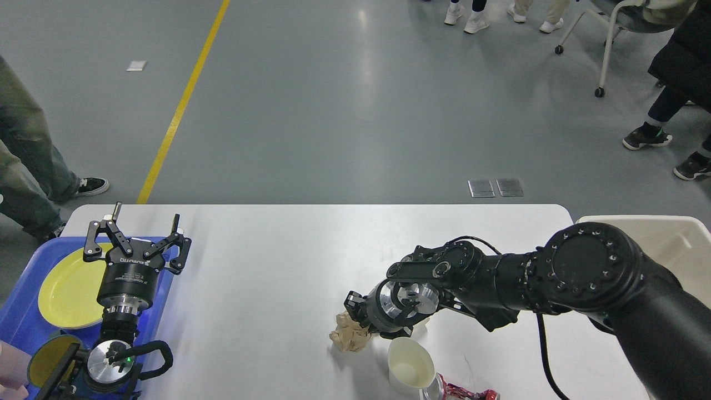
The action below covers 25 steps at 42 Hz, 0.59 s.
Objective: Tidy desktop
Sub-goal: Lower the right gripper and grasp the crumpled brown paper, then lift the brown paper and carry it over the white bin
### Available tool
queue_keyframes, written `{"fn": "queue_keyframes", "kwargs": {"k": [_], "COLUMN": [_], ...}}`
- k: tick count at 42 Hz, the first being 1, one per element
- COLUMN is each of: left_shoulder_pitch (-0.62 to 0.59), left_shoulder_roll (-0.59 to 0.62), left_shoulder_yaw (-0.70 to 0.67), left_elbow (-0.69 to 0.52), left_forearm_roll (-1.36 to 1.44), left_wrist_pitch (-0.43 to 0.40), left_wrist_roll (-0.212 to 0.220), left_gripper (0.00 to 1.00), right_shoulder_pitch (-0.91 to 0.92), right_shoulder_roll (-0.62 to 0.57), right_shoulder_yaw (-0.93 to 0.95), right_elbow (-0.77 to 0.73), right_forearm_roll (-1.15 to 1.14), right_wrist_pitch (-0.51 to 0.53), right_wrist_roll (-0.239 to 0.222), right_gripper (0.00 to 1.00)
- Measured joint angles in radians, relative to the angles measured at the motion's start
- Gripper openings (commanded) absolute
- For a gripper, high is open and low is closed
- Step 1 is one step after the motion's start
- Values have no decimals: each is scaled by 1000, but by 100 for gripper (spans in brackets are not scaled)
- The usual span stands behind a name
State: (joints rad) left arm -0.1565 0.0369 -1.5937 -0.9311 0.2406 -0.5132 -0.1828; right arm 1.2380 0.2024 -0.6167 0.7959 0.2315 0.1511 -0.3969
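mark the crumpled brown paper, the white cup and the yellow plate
crumpled brown paper [347, 336], head view, middle of the wad
white cup [411, 366], head view, inside of the cup
yellow plate [69, 289], head view, bare face

Only readable text: white "ROBOTIQ" brand lettering, seen upside down, on the black body of the left gripper [141, 233], with a smaller white line under it too small to read. The red wrapper [469, 394] at the bottom edge has print, illegible.

Right jaws hidden behind wrist [389, 305]
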Motion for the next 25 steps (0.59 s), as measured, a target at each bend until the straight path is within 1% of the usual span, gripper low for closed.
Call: {"fn": "queue_keyframes", "kwargs": {"k": [7,16,20,25], "left_shoulder_pitch": [0,0,0,0], "left_shoulder_roll": [0,0,0,0], "left_shoulder_yaw": [0,0,0,0], "left_elbow": [0,0,0,0], "left_forearm_roll": [0,0,0,0], "left_wrist_pitch": [1,1,1,1], "left_wrist_roll": [0,0,0,0], "left_gripper": [96,96,96,96], "right_shoulder_pitch": [51,233,329,481], "right_shoulder_roll": [-12,-145,-194,-244], "right_shoulder_yaw": [-3,-32,-79,-146], "right_elbow": [31,163,219,333], "right_forearm_roll": [1,-2,-3,-4], "right_wrist_pitch": [30,192,253,321], "right_wrist_roll": [0,0,3,7], "right_gripper": [0,0,0,0]}}
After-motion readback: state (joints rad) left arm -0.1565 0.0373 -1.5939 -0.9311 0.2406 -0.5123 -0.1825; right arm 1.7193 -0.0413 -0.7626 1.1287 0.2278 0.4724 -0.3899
